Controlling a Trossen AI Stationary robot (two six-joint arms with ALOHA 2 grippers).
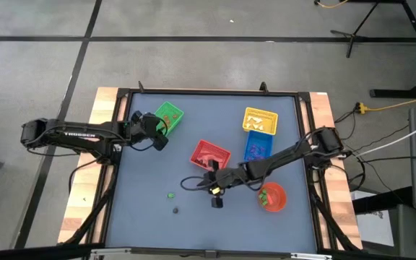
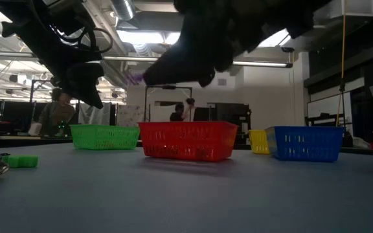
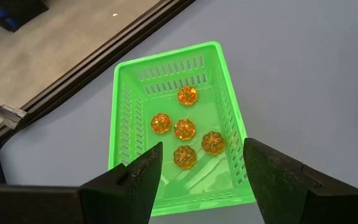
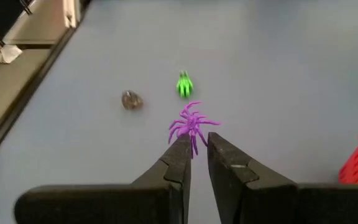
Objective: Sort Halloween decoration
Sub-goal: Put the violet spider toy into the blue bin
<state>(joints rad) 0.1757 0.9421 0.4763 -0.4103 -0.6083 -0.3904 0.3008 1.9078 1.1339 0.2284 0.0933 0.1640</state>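
My right gripper (image 4: 194,142) is shut on a purple spider trinket (image 4: 191,124) and hangs over the table's middle (image 1: 217,201), just near of the red basket (image 1: 210,154). Beyond it, a green trinket (image 4: 184,85) and a small dark trinket (image 4: 132,99) lie on the table. My left gripper (image 3: 201,155) is open and hovers above the green basket (image 3: 124,93), which holds several orange pumpkin trinkets (image 3: 185,129). In the high view, this gripper (image 1: 159,137) sits at the basket's near-left side. My right gripper pinches the purple spider by one side of its body and legs (image 4: 192,138), between the two fingertips. The rest of the spider sticks out past the fingertips. In the low view the spider (image 2: 135,77) is lifted well clear of the table.
A yellow basket (image 1: 260,119) and a blue basket (image 1: 257,146) stand toward the far right. A round red bowl (image 1: 271,196) sits near the right arm. The low view shows people in the room behind the table.
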